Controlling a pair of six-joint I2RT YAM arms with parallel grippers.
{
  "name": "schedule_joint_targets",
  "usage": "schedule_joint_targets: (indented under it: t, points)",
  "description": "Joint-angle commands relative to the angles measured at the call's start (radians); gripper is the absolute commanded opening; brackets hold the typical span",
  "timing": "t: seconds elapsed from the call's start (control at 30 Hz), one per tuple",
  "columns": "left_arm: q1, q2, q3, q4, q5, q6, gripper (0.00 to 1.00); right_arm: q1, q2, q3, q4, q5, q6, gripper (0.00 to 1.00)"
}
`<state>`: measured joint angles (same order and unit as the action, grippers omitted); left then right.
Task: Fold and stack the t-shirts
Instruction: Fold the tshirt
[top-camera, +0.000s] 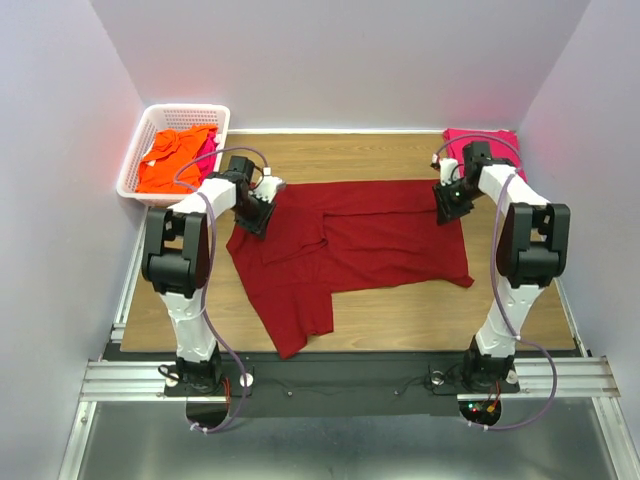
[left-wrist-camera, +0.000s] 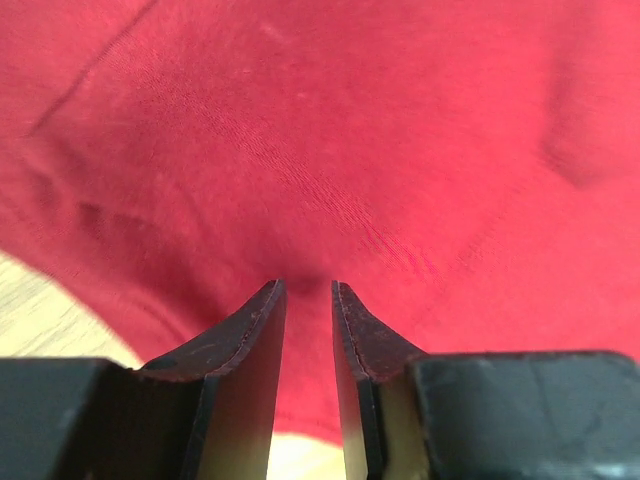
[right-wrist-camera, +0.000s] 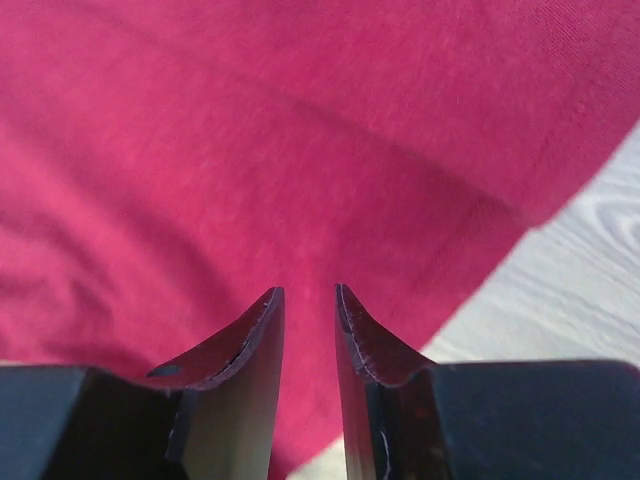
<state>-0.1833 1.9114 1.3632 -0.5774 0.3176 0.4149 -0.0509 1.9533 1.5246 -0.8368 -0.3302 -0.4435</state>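
At the far left, the white basket (top-camera: 134, 165) holds an orange t-shirt (top-camera: 172, 160) with a strip of pink cloth beside it. Next, the left gripper (top-camera: 255, 212) is down on the far-left corner of the dark red t-shirt (top-camera: 370, 235), which lies spread and rumpled across the middle of the wooden table (top-camera: 420, 312). Its jaws stand narrow, and the cloth lies unpinched beneath their tips. The right gripper (top-camera: 447, 203) sits at the shirt's far-right edge, jaws equally narrow. Whether they grip anything cannot be told. A magenta t-shirt (top-camera: 490, 140) lies in the far-right corner. If only one side truly holds, a lift would likely drag the shirt askew and spoil the fold. Only the overhead view shows the shirt's outline, and only the wrist views show the jaw gaps.
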Motion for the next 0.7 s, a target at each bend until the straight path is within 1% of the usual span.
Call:
schedule_joint_targets:
  t: [0.0, 0.13, 0.2, 0.23, 0.33, 0.37, 0.43, 0.47, 0.5, 0.53, 0.57, 0.6, 0.63, 0.67]
  points:
    - [-0.001, 0.052, 0.057, 0.027, -0.046, -0.054, 0.35, 0.031, 0.045, 0.016, 0.137, 0.065, 0.072, 0.32]
    - [0.013, 0.144, 0.126, 0.016, -0.057, -0.056, 0.33, 0.031, 0.140, 0.061, 0.169, 0.115, 0.088, 0.32]
    - [0.025, 0.185, 0.198, -0.002, -0.071, -0.054, 0.32, 0.031, 0.198, 0.106, 0.186, 0.137, 0.092, 0.32]
    - [0.031, 0.230, 0.262, -0.012, -0.072, -0.051, 0.32, 0.031, 0.222, 0.127, 0.192, 0.144, 0.092, 0.32]
    - [0.053, 0.311, 0.371, -0.051, -0.081, -0.041, 0.31, 0.033, 0.309, 0.244, 0.196, 0.145, 0.109, 0.32]
    - [0.056, 0.327, 0.446, -0.076, -0.077, -0.033, 0.31, 0.033, 0.324, 0.274, 0.196, 0.135, 0.114, 0.33]
    - [0.058, 0.345, 0.514, -0.102, -0.078, -0.010, 0.31, 0.033, 0.335, 0.337, 0.194, 0.097, 0.126, 0.35]
    - [0.058, 0.342, 0.566, -0.133, -0.059, 0.017, 0.33, 0.034, 0.325, 0.347, 0.189, 0.058, 0.130, 0.37]
    - [0.058, 0.333, 0.586, -0.148, -0.040, 0.037, 0.34, 0.037, 0.309, 0.348, 0.174, 0.033, 0.131, 0.41]
    - [0.058, 0.293, 0.594, -0.162, -0.019, 0.056, 0.35, 0.039, 0.259, 0.336, 0.163, 0.001, 0.129, 0.43]
    - [0.058, 0.264, 0.577, -0.171, 0.003, 0.089, 0.36, 0.039, 0.230, 0.321, 0.154, -0.060, 0.127, 0.45]
    - [0.058, 0.199, 0.561, -0.179, 0.021, 0.110, 0.37, 0.039, 0.201, 0.304, 0.133, -0.085, 0.121, 0.47]
    - [0.058, 0.163, 0.542, -0.188, 0.043, 0.131, 0.38, 0.039, 0.134, 0.261, 0.121, -0.122, 0.115, 0.48]
    - [0.056, 0.087, 0.484, -0.203, 0.076, 0.166, 0.38, 0.039, 0.103, 0.237, 0.099, -0.128, 0.108, 0.49]
